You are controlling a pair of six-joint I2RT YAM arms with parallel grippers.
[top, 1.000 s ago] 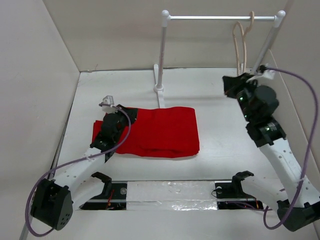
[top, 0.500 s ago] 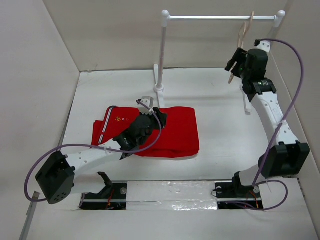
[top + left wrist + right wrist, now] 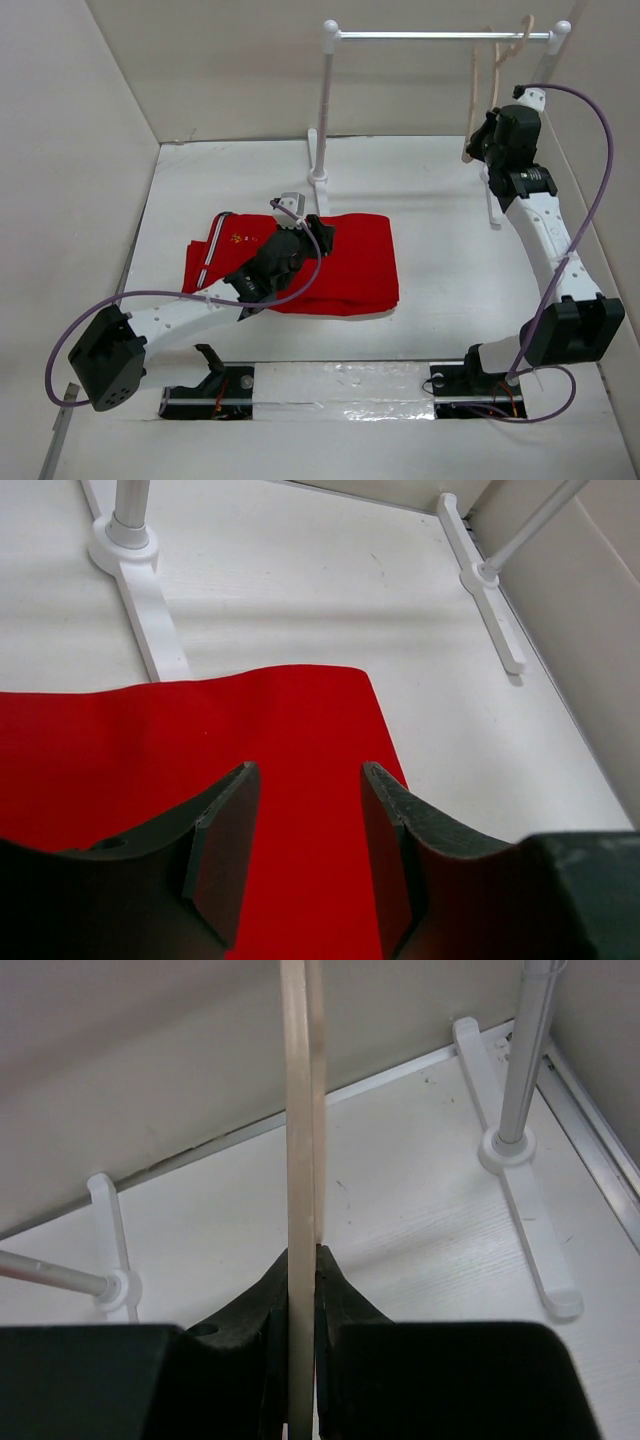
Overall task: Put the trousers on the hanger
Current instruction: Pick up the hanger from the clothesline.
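Note:
The red trousers [image 3: 350, 260] lie folded flat on the white table, with a white stripe trim showing at their left end. My left gripper [image 3: 322, 232] hovers over their middle, jaws open, only red cloth [image 3: 305, 810] showing in the gap between them. The pale wooden hanger [image 3: 480, 95] hangs by its hook from the silver bar at the back right. My right gripper [image 3: 487, 135] is shut on the hanger's lower part; in the right wrist view the thin wooden strip [image 3: 302, 1140] runs straight up from between the closed fingers [image 3: 335, 1280].
A white-posted rack stands at the back, its silver bar [image 3: 440, 35] spanning two posts. Its left foot [image 3: 150, 610] lies just beyond the trousers' far edge, its right foot [image 3: 490, 600] near the right wall. Beige walls enclose the table.
My right arm moved down a little beside the hanger and closed on it. My left gripper moved right over the trousers and opened.

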